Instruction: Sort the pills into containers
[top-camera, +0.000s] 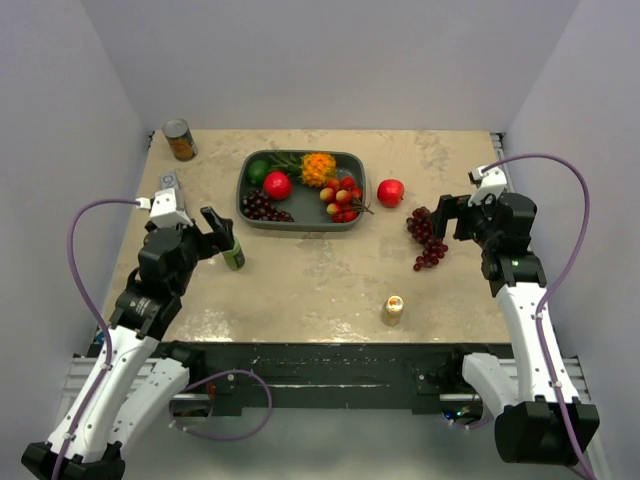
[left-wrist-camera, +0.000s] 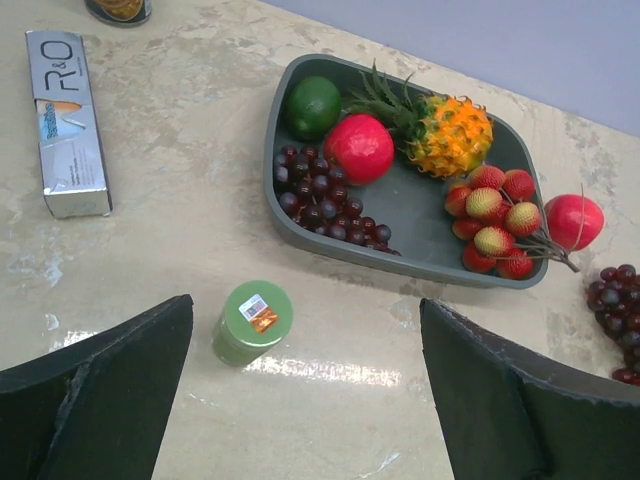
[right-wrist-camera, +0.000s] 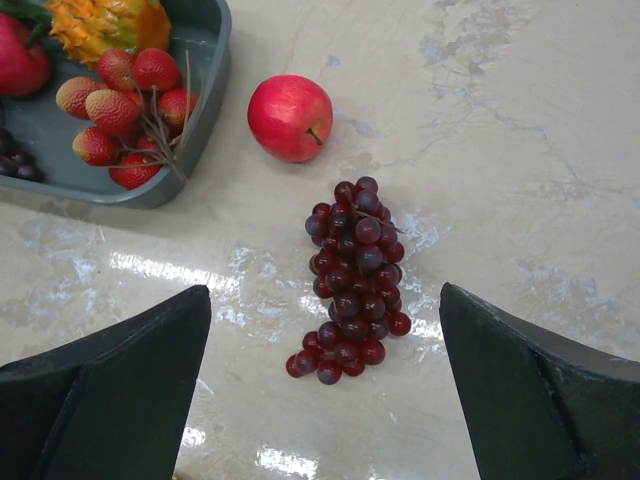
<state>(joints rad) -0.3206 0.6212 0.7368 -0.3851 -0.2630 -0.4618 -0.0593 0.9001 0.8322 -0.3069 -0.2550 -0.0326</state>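
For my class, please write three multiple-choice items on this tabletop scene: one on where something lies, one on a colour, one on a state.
1. Where does the loose bunch of grapes in the right wrist view lie?
A. On the table beside the red apple, outside the grey tray
B. Inside the tray
C. On top of a can

2. What colour is the bottle in the left wrist view?
A. White
B. Green
C. Blue

3. How do the left gripper and the right gripper stand?
A. Left shut on the bottle
B. Right shut on the grapes
C. Both open, holding nothing

Answers:
1. A, as bare tabletop shows all around the bunch.
2. B, as both its lid and body are green.
3. C, as each pair of fingers stands wide apart above the table.
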